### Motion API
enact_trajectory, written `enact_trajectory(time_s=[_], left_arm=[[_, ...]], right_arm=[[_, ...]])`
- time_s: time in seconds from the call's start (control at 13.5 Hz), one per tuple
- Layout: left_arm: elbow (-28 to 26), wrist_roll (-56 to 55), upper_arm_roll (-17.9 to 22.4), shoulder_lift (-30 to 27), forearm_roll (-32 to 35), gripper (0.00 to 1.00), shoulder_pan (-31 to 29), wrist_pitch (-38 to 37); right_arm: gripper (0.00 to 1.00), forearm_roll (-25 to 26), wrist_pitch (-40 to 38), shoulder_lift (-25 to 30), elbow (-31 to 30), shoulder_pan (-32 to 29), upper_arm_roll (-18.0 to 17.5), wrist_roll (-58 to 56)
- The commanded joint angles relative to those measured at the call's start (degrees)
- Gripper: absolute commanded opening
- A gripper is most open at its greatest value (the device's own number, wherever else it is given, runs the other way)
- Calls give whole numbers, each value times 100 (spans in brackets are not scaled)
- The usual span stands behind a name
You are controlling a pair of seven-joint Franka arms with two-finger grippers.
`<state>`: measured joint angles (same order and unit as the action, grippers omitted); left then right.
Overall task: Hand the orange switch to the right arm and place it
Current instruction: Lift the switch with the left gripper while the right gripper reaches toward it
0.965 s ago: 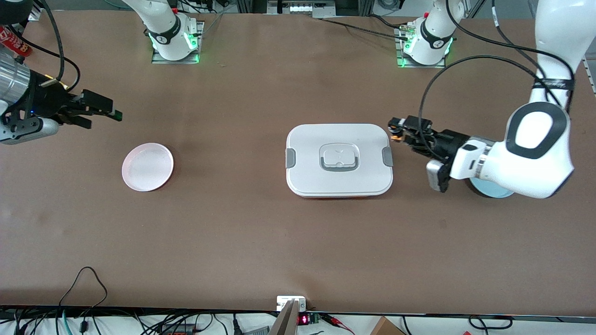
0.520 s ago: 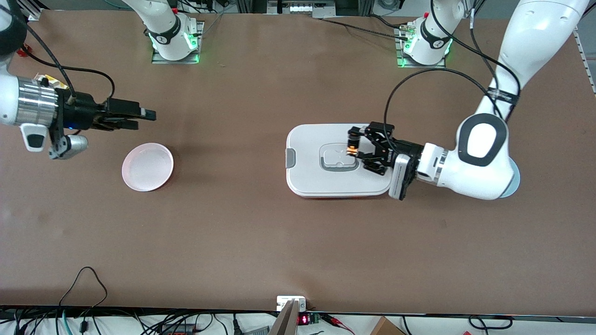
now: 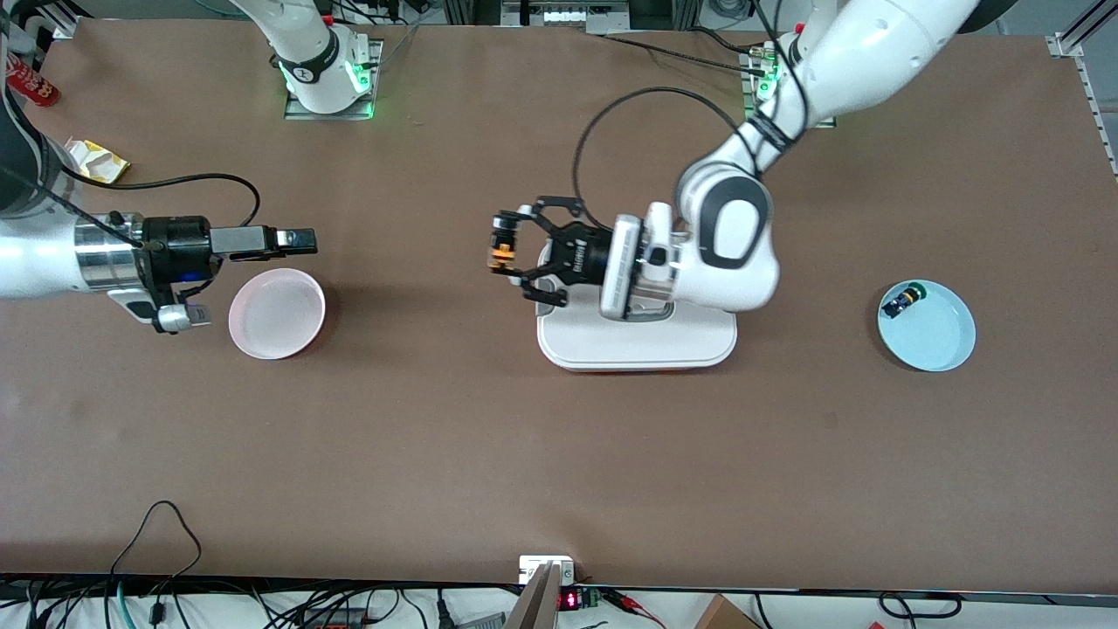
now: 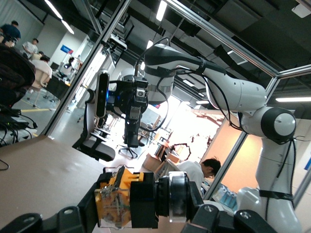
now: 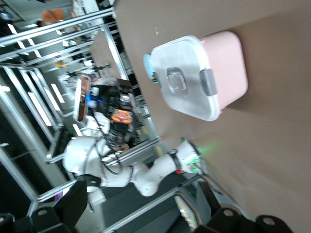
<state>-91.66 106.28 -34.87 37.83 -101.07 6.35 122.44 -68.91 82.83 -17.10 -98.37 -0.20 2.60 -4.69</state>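
Step in hand: the handover approach. The left gripper (image 3: 514, 253) is clamped on the orange switch (image 3: 500, 254), carried in the air over bare table just off the edge of the white lidded container (image 3: 636, 345), on the side toward the right arm's end. The right gripper (image 3: 297, 240) hangs over the table by the rim of the pink dish (image 3: 277, 313), slim jaws spread apart and nothing in them, pointed at the left one. The two grippers are well apart w/ open table between them.

Next move, as I judge it: close that gap, line the right jaws up on a part of the switch the left fingers don't cover, pinch, then the left lets go. Switch is tiny, so little free surface to grab; a misaligned pinch could knock it loose. Placing probably goes to the pink dish.

Views: the front view alone gives the layout, incl. a light blue dish (image 3: 928, 326) toward the left arm's end w/ a dark switch w/ green cap (image 3: 901, 300) lying in it. The left wrist view shows the grip close up: orange switch (image 4: 127, 200) lying sideways between the fingers, right gripper (image 4: 130, 116) facing it. The right wrist view shows the container (image 5: 197, 76) has a pink base under the white lid, not clear from the front, and the left gripper (image 5: 119, 121) w/ an orange spot in it
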Motion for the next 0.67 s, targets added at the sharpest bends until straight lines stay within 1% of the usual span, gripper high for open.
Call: enact_trajectory(time_s=[0.0,0.07,0.15,0.3,0.45,0.59], left_arm=[[209,701,7,32,-668,40,374,603],[332,702,7,31,-668,40,471,823],[359,702,7,31,-686,40,577,1043],[429,702,-2,31,-686,40,630,1141],[429,693,7,31,-686,40,622,1142],[438,684,-2,31,-686,40,622,1142]], right_arm=[[100,-683,136,163,-620,-16,-14,125],[100,-998,198,181,-787,-7,-22,309],[100,-1167,216,181,-884,2,-22,371],[100,-1186,373,190,-929,133,-40,564],[100,-1195,689,242,-929,413,-57,750],[100,-1230,778,251,-938,695,-58,759]])
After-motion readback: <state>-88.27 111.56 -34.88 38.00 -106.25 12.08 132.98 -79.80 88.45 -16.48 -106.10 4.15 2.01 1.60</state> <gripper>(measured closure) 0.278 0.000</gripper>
